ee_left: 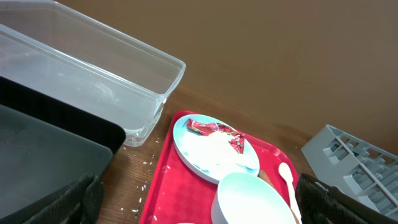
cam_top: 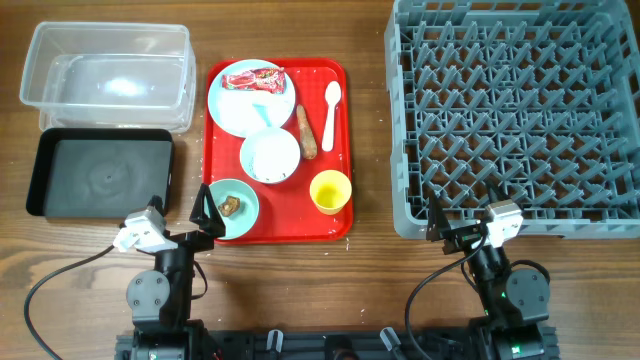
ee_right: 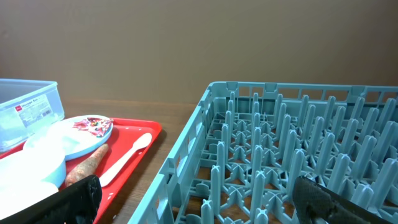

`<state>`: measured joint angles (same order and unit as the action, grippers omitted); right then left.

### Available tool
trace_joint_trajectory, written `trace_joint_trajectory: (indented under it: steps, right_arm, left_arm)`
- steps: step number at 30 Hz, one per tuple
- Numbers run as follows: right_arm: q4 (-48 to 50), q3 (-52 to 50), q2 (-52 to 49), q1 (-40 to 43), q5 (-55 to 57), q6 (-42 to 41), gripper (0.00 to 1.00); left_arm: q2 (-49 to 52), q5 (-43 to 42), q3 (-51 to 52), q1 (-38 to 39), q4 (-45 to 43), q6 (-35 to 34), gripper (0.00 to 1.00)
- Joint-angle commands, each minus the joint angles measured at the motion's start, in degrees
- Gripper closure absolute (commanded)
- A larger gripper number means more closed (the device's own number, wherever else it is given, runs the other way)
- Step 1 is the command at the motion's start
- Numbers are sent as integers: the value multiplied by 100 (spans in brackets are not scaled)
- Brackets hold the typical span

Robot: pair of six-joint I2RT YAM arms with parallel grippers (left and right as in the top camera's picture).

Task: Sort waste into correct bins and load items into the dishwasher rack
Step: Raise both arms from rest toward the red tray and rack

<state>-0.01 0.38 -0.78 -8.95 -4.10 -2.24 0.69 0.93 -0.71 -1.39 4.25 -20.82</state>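
On a red serving tray (cam_top: 290, 215) sit a pale-blue plate (cam_top: 216, 100) with a red wrapper (cam_top: 253, 77) and white paper (cam_top: 250, 108), a bowl of rice (cam_top: 270, 156), a bowl (cam_top: 245, 215) with a brown lump (cam_top: 231, 205), a yellow cup (cam_top: 330, 191), a white spoon (cam_top: 331, 112) and a sausage stick (cam_top: 305, 130). The clear tub (cam_top: 110, 75) and black tray (cam_top: 100, 172) lie left. The grey rack (cam_top: 515, 110) lies right. My left gripper (cam_top: 203, 222) (ee_left: 199, 205) is open and empty at the tray's near-left corner. My right gripper (cam_top: 462, 215) (ee_right: 199, 199) is open and empty at the rack's near edge.
Loose rice grains (ee_left: 146, 180) lie on the wood between the black tray (ee_left: 43, 155) and the red tray (ee_left: 180, 186). The rack's near wall (ee_right: 186, 168) stands below my right gripper. A strip of bare wood separates tray and rack.
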Motion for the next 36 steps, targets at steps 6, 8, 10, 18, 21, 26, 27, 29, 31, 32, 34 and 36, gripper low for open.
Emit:
trace_joint_trajectory:
  steps: [6,8,10,18,21,26,27,29,31,32,34,36]
  right_arm:
    - [17,-9,35,2,-66,63,0]
    - [17,-9,35,2,-66,61,0]
    - [17,-9,35,2,-66,63,0]
    - [46,-7,35,2,348,74,1]
    - [59,-9,35,2,404,57,0]
    - [140,-7,-101,4,407,74,0]
    - [227,-7,-101,2,407,74,0]
    - [717,-4,-101,2,367,72,0]
    - [1165,92,-101,4,291,76,0]
    - [1204,201,-101,4,295,83,0]
    - [1139,501,-151,4,295,267,0]
    - [1134,872,-407,4,297,599,0]
  left_arm:
    - [-20,-48,35,31,-13,92,0]
    - [-20,-48,35,31,-13,92,0]
    - [-20,-48,35,31,-13,92,0]
    - [-20,-48,35,31,-13,92,0]
    - [-20,-46,35,31,-15,94,0]
    - [-20,-140,33,31,-22,46,0]
    - [-20,-210,33,31,-24,46,0]
    - [-20,-380,33,31,-133,50,0]
    - [-20,-459,28,31,-389,50,0]
    - [-20,-459,11,31,-509,50,0]
    - [-15,-452,-170,31,-605,116,0]
    - [94,-459,-483,31,-599,114,0]
